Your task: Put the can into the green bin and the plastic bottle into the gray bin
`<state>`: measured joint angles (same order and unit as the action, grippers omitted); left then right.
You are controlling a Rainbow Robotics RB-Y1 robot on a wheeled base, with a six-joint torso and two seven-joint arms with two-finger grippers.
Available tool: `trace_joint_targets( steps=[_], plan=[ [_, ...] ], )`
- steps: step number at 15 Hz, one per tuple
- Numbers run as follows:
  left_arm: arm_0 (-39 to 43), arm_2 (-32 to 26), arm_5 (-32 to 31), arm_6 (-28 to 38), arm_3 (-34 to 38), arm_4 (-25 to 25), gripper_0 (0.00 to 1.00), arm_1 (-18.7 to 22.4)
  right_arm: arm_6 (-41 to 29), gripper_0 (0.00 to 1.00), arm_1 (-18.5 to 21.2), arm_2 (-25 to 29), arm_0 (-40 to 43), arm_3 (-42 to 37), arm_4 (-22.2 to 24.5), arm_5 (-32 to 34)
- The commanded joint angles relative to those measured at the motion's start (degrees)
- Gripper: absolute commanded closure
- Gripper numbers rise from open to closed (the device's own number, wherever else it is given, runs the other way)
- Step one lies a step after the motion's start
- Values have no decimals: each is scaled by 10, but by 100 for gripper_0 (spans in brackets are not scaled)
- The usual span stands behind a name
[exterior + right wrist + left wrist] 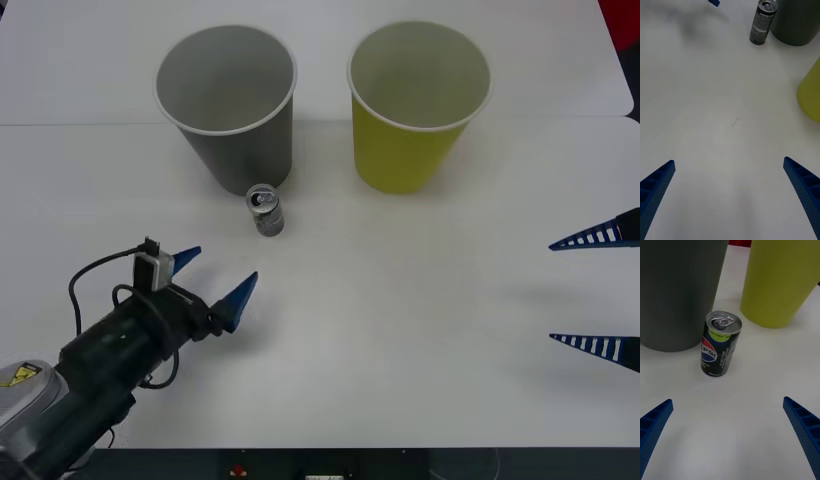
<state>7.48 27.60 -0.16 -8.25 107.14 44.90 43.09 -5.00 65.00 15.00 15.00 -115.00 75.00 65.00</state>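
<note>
The can (266,210) is standing upright on the white table (400,330), its pull-tab top facing up and a Pepsi logo showing on its dark side in the left wrist view (720,344). It is sitting straight ahead of the left gripper (214,281), a short way beyond the blue fingertips (657,416) and centred on the gap between them, with bare table lying in between. That gripper is hovering low with its two fingers spread wide apart and nothing between them. Just past the can, nearly touching it, the gray bin (228,105) is standing upright, off to the left gripper's far left as its wrist camera sees it (677,292). The green bin (415,105) is standing beside the gray one, beyond the can and to the far right of the same gripper (780,281), apart from the can. The right gripper (598,292) is waiting at the table's right edge, well apart from the can, its fingers also spread open and empty; from its wrist camera the can (763,21) is showing far ahead, beside the gray bin (795,22).
</note>
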Motion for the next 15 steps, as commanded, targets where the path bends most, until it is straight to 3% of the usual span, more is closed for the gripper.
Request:
trace_joint_targets(
  steps=[1, 7, 15],
  plan=[
    [-25, 28, 69, 1, -11, 24, 0, -25, 0, 0, 0, 0, 0, 0, 0, 0],
    [-134, 43, 83, 19, -144, 92, 0, -122, 0, 0, 0, 0, 0, 0, 0, 0],
    [-164, 43, 84, 34, -180, 115, 0, -154, 0, 0, 0, 0, 0, 0, 0, 0]
  ],
)
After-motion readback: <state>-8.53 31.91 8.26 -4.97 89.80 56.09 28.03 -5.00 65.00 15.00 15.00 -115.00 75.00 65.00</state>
